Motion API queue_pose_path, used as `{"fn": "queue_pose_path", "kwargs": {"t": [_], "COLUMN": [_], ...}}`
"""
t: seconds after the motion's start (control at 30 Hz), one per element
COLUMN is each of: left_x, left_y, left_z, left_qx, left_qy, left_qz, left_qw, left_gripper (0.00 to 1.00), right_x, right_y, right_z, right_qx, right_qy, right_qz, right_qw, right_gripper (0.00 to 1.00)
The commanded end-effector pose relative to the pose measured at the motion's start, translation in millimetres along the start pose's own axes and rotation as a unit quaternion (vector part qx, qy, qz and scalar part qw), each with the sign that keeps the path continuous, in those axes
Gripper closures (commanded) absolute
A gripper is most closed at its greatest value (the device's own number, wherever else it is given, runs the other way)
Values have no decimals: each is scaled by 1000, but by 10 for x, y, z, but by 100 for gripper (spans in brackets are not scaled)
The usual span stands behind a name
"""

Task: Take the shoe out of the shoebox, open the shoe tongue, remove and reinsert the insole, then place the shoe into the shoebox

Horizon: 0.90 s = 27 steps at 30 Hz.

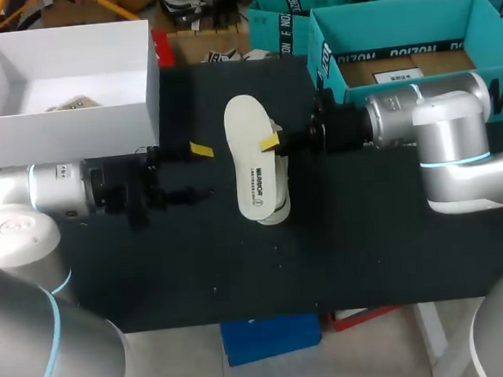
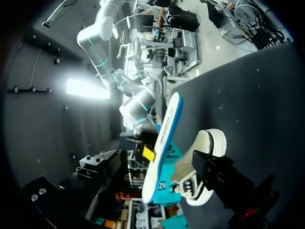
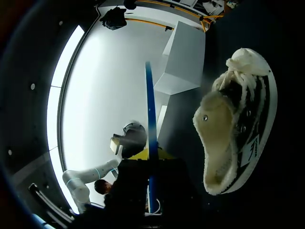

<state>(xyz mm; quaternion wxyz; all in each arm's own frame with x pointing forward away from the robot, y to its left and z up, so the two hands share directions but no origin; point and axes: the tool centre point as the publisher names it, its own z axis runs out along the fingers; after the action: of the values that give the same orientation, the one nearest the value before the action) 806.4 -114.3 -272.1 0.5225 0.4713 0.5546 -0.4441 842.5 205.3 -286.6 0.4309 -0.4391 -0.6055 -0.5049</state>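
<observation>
Head view: cream insole (image 1: 251,158) above shoe (image 1: 277,212)

Insole (image 1: 247,120) in right claw (image 1: 272,144), over shoe (image 1: 276,211)

1. left arm (image 1: 57,189): silver-grey rounded links, a paler cylindrical wrist section and a thin light-blue ring at the joints. small dark label on the wrist section.
2. right arm (image 1: 437,128): same build, with a fat silver elbow, a light-blue ring and a small dark label near the wrist.
3. left gripper (image 1: 203,170): black blocky body, slim black fingers, yellow tip. in the left wrist view its housing is matte black and angular, with a red speck low down.
4. right gripper (image 1: 273,148): black ribbed housing, yellow tip.
</observation>
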Motion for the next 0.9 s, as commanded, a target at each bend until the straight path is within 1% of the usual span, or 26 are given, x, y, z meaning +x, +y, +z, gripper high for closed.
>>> {"fn": "queue_pose_path", "kwargs": {"t": [0.03, 0.2, 0.27, 0.3, 0.37, 0.47, 0.5, 0.57, 0.73, 0.9], "left_x": [-16, -82, -100, -100, -98, -56, -36, 0, 52, 44], "left_y": [-45, -25, -3, 10, 30, 71, 84, 102, 142, 212], "left_z": [38, 70, 76, 79, 85, 109, 105, 109, 136, 180], "left_qx": [-38, -68, -75, -84, -88, -93, -102, -105, -120, -128], "left_qy": [4, 16, 13, 13, 4, -24, -30, -41, -51, -51], "left_qz": [3, 20, 21, 24, 21, 8, 5, -3, 1, 13], "left_qw": [999, 997, 997, 996, 996, 995, 994, 994, 991, 990], "left_gripper": [0, 0, 0, 0, 0, 0, 0, 0, 0, 0], "right_x": [1, 1, 1, 1, 1, 1, 1, 1, 1, 1], "right_y": [2, 2, 2, 2, 2, 2, 2, 2, 2, 2], "right_z": [6, 6, 6, 6, 6, 6, 6, 6, 6, 6], "right_qx": [0, 0, 0, 0, 0, 0, 0, 0, 0, 0], "right_qy": [-1, -1, -1, -1, -1, -1, -1, -1, -1, -1], "right_qz": [1, 1, 1, 1, 1, 1, 1, 1, 1, 1], "right_qw": [1000, 1000, 1000, 1000, 1000, 1000, 1000, 1000, 1000, 1000], "right_gripper": [100, 100, 100, 100, 100, 100, 100, 100, 100, 100]}}
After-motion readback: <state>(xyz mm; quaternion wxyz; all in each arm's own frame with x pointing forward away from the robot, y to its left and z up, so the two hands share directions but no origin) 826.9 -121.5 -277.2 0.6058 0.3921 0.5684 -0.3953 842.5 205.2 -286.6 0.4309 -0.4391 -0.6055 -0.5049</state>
